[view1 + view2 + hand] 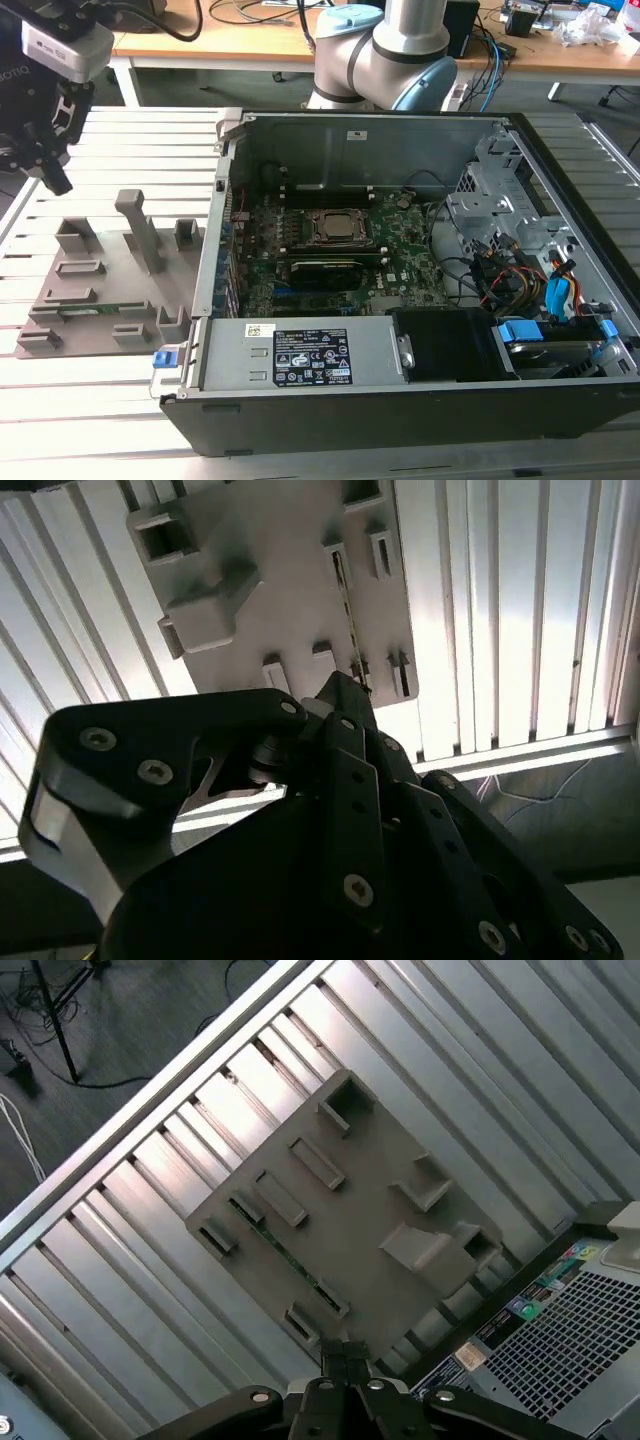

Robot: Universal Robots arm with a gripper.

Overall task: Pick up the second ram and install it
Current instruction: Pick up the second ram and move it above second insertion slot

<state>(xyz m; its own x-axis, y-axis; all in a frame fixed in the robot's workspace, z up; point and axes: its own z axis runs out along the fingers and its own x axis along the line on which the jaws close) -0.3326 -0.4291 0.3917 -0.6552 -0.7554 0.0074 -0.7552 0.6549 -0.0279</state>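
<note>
While your gripper (57, 178) hung in the air over the slatted table (90, 390), at the exterior view's left, its two fingers were pressed together with nothing between them. You could see that in both wrist views, where the dark fingertips (345, 1353) met in one narrow block above the grey fixture tray (370, 1210). The second ram (95, 311) lay flat in that tray, a thin green stick seated along a slot between small grey brackets, on the tray's near side in the exterior view. Your gripper was clear of it, not touching the stick or the tray. In the first wrist view the second ram (290, 1260) ran lengthwise along the tray's edge. To the exterior view's right of the tray stood the open computer case (400, 410), just beside it, with the motherboard (400, 235) exposed, the processor socket (335, 228) at its middle and a black card (325, 270) just below that.
</note>
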